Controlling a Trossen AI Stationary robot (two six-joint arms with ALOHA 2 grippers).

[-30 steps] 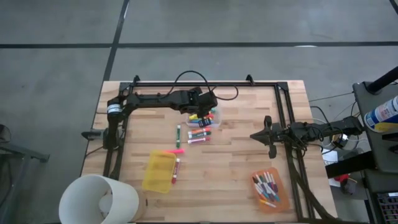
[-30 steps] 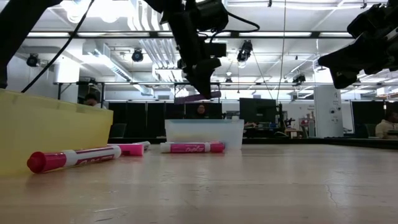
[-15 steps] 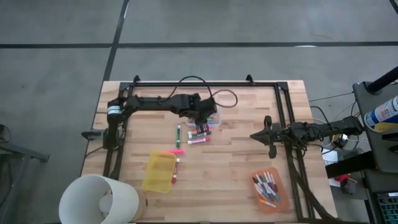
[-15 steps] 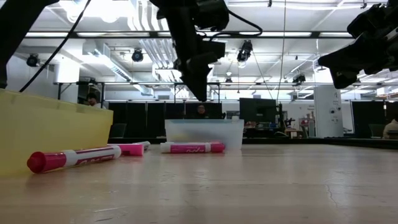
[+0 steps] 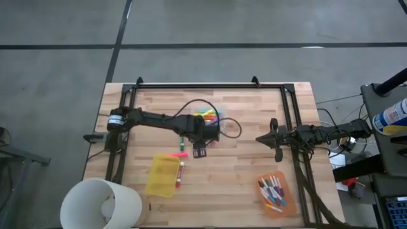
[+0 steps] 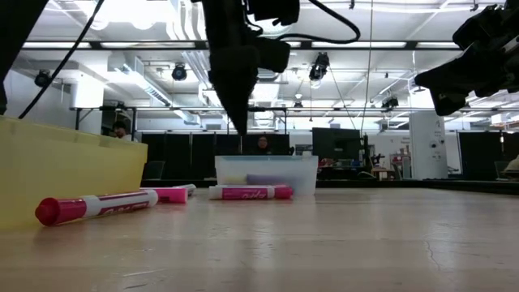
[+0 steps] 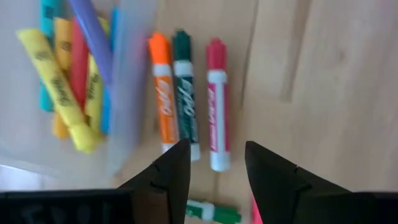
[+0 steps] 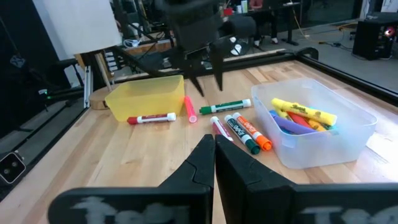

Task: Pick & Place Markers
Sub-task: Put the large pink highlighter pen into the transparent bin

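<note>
My left gripper (image 7: 214, 155) (image 5: 200, 151) hangs open above the table, pointing down, with nothing between its fingers. Below it three markers lie side by side on the wood: an orange one (image 7: 163, 93), a green one (image 7: 185, 93) and a pink-red one (image 7: 216, 99). Right beside them stands the clear bin (image 7: 127, 81) (image 5: 210, 117), holding yellow, orange, blue and purple markers (image 8: 305, 115). More markers lie nearer the yellow bin: a green-capped one (image 8: 225, 106), a pink one (image 8: 189, 109) and a red-capped one (image 8: 151, 118). My right gripper (image 8: 214, 146) (image 5: 262, 138) waits shut at the table's right.
A yellow bin (image 5: 162, 175) stands near the front left of the table, with a red marker (image 5: 180, 173) along its right side. An orange bin (image 5: 275, 194) with several markers sits at the front right. A white bucket (image 5: 102, 203) stands off the front left corner.
My left gripper has let go of a purple marker over the clear bin, where the marker now lies. It has opened wider, then swung from above the bin toward the table's near edge, and now hangs over the loose markers.
</note>
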